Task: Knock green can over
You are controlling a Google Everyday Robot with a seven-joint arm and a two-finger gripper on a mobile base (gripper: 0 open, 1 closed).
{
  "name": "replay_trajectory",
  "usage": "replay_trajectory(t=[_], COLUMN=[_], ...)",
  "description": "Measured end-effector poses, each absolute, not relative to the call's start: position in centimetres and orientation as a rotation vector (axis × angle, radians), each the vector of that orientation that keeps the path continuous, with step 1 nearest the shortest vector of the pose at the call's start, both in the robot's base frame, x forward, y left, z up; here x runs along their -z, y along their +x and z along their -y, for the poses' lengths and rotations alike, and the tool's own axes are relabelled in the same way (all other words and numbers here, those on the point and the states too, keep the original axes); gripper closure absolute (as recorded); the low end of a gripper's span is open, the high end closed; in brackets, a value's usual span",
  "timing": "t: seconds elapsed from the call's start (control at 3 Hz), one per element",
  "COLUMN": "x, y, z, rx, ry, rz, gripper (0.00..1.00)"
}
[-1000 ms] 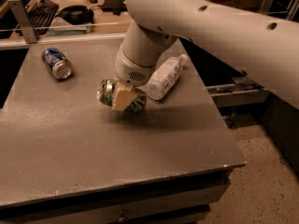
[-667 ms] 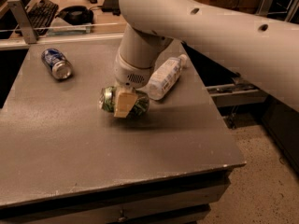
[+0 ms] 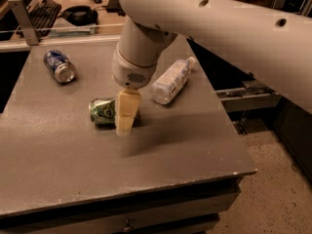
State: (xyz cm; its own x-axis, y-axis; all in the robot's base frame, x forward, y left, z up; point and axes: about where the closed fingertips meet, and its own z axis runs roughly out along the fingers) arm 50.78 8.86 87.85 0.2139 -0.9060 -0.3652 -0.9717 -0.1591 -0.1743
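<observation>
The green can (image 3: 103, 111) lies on its side on the grey table (image 3: 161, 165), left of centre, its long axis running left to right. My gripper (image 3: 126, 115) hangs from the white arm and is held above the table right at the can's right end, touching or nearly touching it. The part of the can behind the gripper is hidden.
A blue can (image 3: 59, 66) lies on its side at the table's back left. A clear plastic bottle (image 3: 170, 81) lies just right of the gripper. A keyboard (image 3: 43, 9) and a dark object (image 3: 78, 14) sit on a desk behind. The table's right edge drops to the floor.
The green can was tilted inside the gripper; it has since shifted left and toward the front and lies flat on the table. The gripper now stands at its right end.
</observation>
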Motion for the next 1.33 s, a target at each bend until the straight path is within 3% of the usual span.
replay_trajectory(t=[0.67, 1.33], x=[-89.6, -92.2], y=[50.4, 52.6], z=[-6.2, 7.5], rx=[-0.35, -0.528], ry=[-2.028, -1.714], rz=[-1.719, -1.696], gripper=[0.0, 0.0])
